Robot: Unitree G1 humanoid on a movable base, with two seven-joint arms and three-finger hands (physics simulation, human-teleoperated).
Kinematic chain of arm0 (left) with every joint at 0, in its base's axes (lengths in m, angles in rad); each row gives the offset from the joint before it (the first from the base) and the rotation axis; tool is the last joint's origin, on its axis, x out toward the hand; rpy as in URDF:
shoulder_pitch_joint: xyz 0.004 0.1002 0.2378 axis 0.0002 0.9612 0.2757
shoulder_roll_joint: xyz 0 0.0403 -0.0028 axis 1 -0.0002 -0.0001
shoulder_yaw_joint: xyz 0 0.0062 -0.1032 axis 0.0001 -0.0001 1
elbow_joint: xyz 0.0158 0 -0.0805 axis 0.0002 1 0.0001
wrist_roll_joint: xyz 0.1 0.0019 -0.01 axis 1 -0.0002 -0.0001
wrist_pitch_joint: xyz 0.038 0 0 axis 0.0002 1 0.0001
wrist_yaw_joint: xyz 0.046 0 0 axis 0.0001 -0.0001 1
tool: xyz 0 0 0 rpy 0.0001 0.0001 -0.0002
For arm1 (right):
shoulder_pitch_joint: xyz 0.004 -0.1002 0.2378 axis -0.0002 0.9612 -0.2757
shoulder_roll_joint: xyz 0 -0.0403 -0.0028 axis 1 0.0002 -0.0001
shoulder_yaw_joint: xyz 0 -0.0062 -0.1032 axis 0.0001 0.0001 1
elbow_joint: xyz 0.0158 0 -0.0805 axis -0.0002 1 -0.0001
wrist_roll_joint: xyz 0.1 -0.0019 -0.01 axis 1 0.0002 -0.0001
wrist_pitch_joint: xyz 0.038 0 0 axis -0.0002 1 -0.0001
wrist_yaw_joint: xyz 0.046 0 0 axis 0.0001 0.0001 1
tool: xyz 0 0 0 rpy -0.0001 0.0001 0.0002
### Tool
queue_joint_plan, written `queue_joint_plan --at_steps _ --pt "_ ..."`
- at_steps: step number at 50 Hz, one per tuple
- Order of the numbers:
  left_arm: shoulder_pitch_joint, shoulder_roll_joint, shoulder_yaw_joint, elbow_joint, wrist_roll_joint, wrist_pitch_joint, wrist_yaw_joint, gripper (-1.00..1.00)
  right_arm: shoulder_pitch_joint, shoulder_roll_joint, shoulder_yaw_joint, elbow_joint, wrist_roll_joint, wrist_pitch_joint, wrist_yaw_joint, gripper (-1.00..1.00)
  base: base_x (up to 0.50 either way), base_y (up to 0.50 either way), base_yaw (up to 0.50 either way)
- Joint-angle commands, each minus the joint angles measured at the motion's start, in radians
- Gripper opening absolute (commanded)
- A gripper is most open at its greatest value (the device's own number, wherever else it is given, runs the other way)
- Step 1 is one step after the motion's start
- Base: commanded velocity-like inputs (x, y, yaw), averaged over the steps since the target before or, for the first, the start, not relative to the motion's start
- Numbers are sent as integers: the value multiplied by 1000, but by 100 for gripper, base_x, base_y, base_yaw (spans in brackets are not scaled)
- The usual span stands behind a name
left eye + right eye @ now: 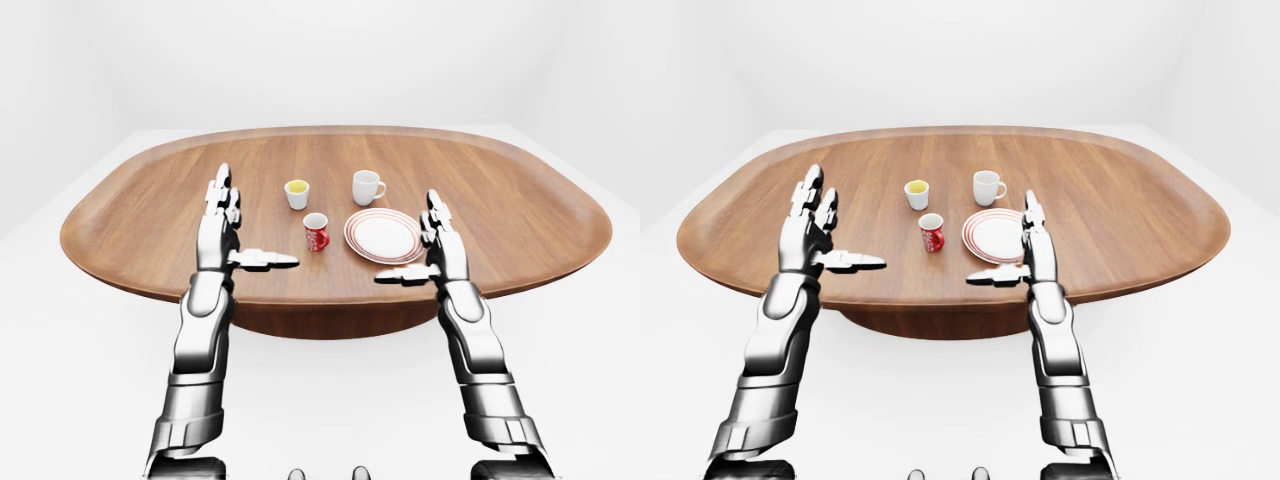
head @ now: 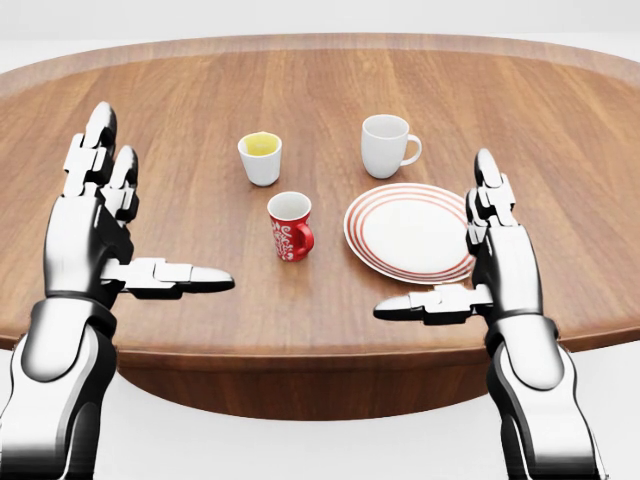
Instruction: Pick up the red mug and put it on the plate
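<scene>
Your red mug [image 2: 290, 227] stands upright on the brown worktop [image 2: 180, 130], near the middle of the head view. Its handle points to the right, toward the plate [image 2: 410, 231]. The plate with the red rings lies flat just to the right of the mug, close to it but not touching. Nothing is on the plate, so there is room to set the mug down there.

Above the mug in the head view are two more cups. The little white cup [image 2: 260, 158] has something yellow inside. The white mug [image 2: 387, 146] stands above the plate. Both are apart from the red mug, so you can likely reach it without bumping them.

Your left hand [image 2: 98, 222] is held up over the near edge of the worktop, well to the left of the red mug. Its fingers [image 2: 98, 135] are spread apart and the thumb sticks out sideways toward the mug. It holds nothing.

Your right hand [image 2: 494, 252] is held up the same way, and in the head view it covers the right edge of the plate. Its fingers are apart too, and it holds nothing.

Both hands look ready, but the mug is not picked up yet. The left hand has a clear path to the mug, while the right would have to cross over the plate.
</scene>
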Motion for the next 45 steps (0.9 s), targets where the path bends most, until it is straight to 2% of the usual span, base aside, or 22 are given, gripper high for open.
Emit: queue_joint_plan --at_steps 1,6,11,24,37,45 --pt "-250 68 24 134 8 0 19 100 -180 -61 -25 27 25 0 16 100 0 0 0" --pt "-329 93 30 265 14 0 30 100 -223 -81 -17 47 11 0 41 100 0 0 0" --pt "-363 102 31 351 15 0 39 100 -254 -79 -16 86 6 0 55 100 0 0 0" --pt "-367 114 33 381 21 0 49 100 -319 -99 -24 85 -1 0 71 100 0 0 0" --pt "-365 111 31 391 22 0 55 100 -319 -96 -19 113 -11 0 77 100 0 0 0" --pt "-363 111 30 378 24 0 54 100 -322 -93 -15 125 -17 0 79 100 19 0 0"
